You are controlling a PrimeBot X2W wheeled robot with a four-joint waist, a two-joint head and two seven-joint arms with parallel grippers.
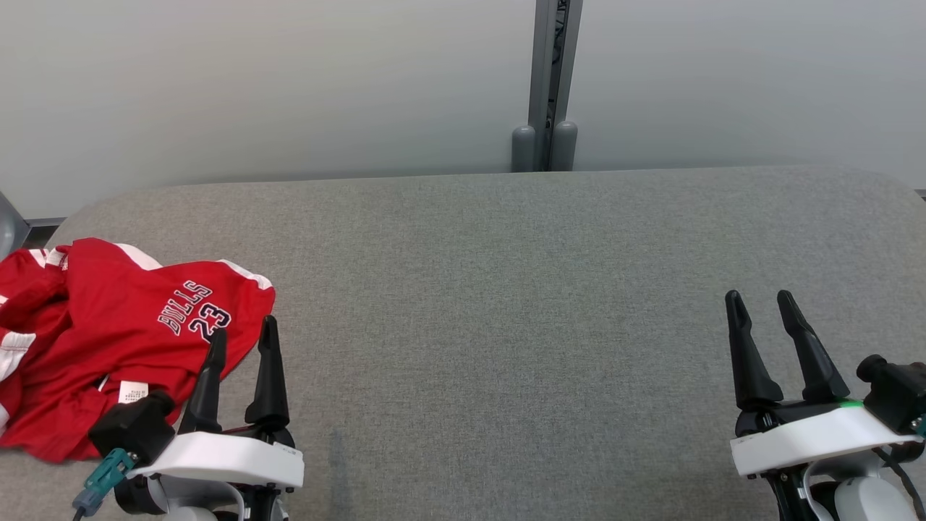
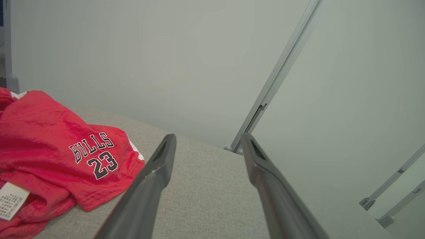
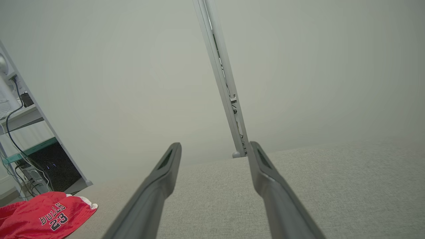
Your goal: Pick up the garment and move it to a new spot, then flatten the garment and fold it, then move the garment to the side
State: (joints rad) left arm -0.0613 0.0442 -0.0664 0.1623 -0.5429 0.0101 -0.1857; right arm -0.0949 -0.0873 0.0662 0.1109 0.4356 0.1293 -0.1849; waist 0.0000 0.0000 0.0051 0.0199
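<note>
Head view: the red garment (image 1: 108,340) lies crumpled at the far left of the grey table (image 1: 506,289). The left gripper (image 1: 244,325) sits at its right edge, jaws spread and empty. The right gripper (image 1: 759,295), likewise spread and empty, is well apart on the right.

— What can't you make out from your seat?

— On my head camera the garment (image 1: 108,340) runs off the frame at nine o'clock, so I can't see its full outline. The print on its white label (image 1: 133,391) is too small for me to read.

— Anything covered?

— My left end effector (image 1: 244,327) and the dark wrist block (image 1: 134,427) hide the garment's edge at its five o'clock. The frame cuts the surface (image 1: 506,325) at three and six o'clock.
</note>
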